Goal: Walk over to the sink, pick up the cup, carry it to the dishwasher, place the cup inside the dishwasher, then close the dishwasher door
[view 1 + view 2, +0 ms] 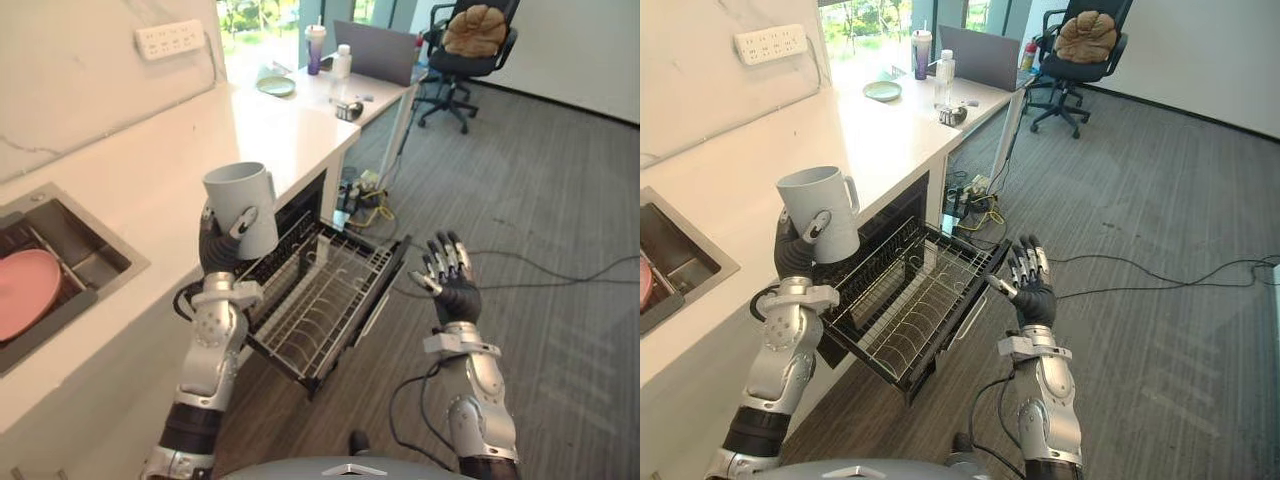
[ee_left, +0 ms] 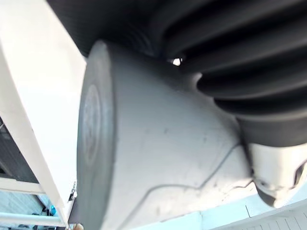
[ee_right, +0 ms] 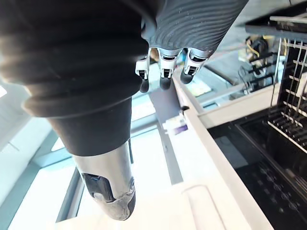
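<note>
The left hand point(image 1: 213, 255) holds the cup point(image 1: 243, 205) upright, fingers curled round it, over the table-side edge of the pulled-out rack point(image 1: 325, 300), which lies below and rightward, the right hand point(image 1: 452, 288) spread open beyond

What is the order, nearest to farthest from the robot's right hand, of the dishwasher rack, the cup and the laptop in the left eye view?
1. Dishwasher rack: pulled out, just left of the right hand.
2. Cup: past the rack, held up in the left hand by the counter.
3. Laptop: at the counter's far end.
</note>
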`<state>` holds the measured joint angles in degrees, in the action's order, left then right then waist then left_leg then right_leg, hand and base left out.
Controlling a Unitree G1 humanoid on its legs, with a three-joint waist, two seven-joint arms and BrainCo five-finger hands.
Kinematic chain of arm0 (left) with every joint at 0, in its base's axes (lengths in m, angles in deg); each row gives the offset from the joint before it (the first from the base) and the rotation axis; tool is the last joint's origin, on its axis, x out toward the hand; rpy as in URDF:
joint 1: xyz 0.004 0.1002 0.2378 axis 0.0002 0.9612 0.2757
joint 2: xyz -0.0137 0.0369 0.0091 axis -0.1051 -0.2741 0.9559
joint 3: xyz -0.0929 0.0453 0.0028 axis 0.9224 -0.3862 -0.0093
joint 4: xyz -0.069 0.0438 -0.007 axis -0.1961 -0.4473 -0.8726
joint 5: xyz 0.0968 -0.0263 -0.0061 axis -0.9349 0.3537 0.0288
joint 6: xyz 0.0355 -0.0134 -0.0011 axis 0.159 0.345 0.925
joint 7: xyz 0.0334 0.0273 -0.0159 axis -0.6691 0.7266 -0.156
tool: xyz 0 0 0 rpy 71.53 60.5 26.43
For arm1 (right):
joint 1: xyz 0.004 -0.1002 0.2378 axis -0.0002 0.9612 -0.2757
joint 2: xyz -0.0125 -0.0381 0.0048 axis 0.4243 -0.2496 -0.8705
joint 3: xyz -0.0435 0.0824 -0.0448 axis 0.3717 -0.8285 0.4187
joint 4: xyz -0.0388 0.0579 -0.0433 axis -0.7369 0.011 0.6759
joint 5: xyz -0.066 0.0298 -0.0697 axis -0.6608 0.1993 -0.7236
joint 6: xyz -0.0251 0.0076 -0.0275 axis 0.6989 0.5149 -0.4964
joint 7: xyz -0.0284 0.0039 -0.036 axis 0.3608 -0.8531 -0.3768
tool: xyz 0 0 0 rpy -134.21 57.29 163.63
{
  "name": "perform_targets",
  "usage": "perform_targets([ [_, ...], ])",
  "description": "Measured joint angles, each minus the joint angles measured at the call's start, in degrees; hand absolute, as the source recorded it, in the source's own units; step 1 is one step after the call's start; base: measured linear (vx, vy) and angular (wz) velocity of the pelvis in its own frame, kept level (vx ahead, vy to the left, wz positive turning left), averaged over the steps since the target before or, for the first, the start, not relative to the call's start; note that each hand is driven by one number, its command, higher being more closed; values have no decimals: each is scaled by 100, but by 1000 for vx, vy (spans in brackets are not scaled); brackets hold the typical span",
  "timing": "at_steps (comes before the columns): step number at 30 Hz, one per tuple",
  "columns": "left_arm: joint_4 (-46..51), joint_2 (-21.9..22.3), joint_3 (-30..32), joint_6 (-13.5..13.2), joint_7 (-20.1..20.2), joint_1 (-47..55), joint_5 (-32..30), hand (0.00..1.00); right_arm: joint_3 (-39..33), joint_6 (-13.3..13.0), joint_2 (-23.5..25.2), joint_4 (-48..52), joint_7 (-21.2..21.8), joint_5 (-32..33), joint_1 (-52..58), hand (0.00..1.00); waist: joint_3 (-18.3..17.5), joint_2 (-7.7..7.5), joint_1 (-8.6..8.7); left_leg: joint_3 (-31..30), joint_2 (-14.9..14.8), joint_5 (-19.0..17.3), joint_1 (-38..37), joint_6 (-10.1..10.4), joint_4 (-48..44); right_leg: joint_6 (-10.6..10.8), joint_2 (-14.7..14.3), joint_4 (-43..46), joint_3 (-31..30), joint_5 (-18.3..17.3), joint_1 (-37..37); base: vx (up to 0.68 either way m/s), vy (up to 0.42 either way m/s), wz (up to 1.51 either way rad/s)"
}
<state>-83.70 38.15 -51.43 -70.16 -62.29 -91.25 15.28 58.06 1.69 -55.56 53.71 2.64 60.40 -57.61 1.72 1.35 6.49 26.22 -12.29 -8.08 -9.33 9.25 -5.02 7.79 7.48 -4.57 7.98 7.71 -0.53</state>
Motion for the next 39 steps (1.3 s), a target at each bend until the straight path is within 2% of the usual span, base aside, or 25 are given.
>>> perform_targets([
  [4, -273, -12, 55, -121, -288, 16, -200, 100, 229, 115, 2, 70, 247, 568, -80, 0, 38, -64, -36, -138, 20, -3, 8, -6, 2, -1, 34, -5, 250, 0, -121, -39, -4, 17],
  [8, -528, -10, 41, -190, -732, 41, -592, 100, 547, 386, -8, 455, 357, 1078, -151, 0, 66, -108, -124, -357, 94, 51, 140, -59, 6, 1, 138, -7, 504, 2, -130, -40, -1, 27],
  [10, -590, -5, 34, -194, -1228, 77, -1012, 100, 764, 435, -12, 449, 370, 1292, -254, 0, 67, -110, -165, -450, 114, 97, 177, -69, 13, 11, 165, -6, 597, 10, -135, -3, -8, 22],
  [11, -593, -6, 42, -193, -1336, 83, -1118, 100, 818, 450, -13, 449, 387, 1330, -282, 0, 67, -110, -169, -473, 121, 107, 193, -73, 15, 11, 172, -6, 620, 10, -135, -26, -6, 22],
  [13, -696, -7, 30, -206, -1776, 79, -1822, 100, 993, 473, -13, 449, 455, 1558, -356, 0, 69, -111, -178, -587, 152, 155, 246, -96, 43, 14, 210, -6, 733, 13, -161, -30, -4, 24],
  [14, -736, -7, 30, -207, -1873, 84, -1981, 100, 1049, 475, -14, 449, 457, 1616, -365, 0, 68, -111, -190, -589, 158, 161, 243, -98, 49, 14, 215, -6, 744, 13, -170, -35, 1, 14],
  [16, -811, -9, 25, -201, -2394, 89, -2714, 100, 1290, 492, -5, 452, 461, 1907, -398, 0, 75, -121, -225, -611, 184, 227, 249, -117, 135, 10, 231, -6, 789, 37, -172, -57, 2, 6],
  [18, -818, -15, -1, -189, -2764, 87, -3171, 100, 1458, 503, 32, 452, 442, 2083, -439, 0, 85, -138, -241, -643, 191, 262, 268, -120, 170, 10, 235, -6, 840, 37, -180, -78, -3, 7],
  [23, -958, -17, -199, -183, -3467, 81, -4010, 100, 1918, 507, 74, 453, 182, 2232, -777, 0, 100, -146, -286, -723, 194, 362, 284, -116, 227, -4, 229, -6, 871, 47, -181, -56, -11, 6],
  [26, -960, -16, -350, -183, -3686, 60, -4328, 100, 2123, 510, 86, 453, 15, 2226, -918, 0, 100, -145, -297, -730, 195, 390, 284, -120, 239, -15, 229, -6, 870, 61, -180, -47, -2, 1],
  [28, -967, -16, -495, -176, -3865, 7, -4636, 100, 2337, 509, 114, 453, -252, 2173, -1034, 0, 101, -145, -309, -728, 208, 460, 233, -112, 334, -20, 223, -6, 867, 69, -184, -17, -1, 0],
  [31, -984, -24, -705, -160, -3885, -111, -4910, 100, 2495, 512, 145, 454, -533, 2097, -1118, 0, 101, -144, -318, -729, 225, 515, 211, -117, 422, -25, 225, -6, 863, 81, -175, -25, 0, 1],
  [39, -1177, -23, -1342, -48, -3995, -369, -5146, 100, 2850, 513, 308, 453, -1308, 1877, -1384, 0, 107, -133, -309, -686, 229, 526, 112, -113, 426, -30, 223, -5, 822, 95, -206, -7, 1, -1],
])
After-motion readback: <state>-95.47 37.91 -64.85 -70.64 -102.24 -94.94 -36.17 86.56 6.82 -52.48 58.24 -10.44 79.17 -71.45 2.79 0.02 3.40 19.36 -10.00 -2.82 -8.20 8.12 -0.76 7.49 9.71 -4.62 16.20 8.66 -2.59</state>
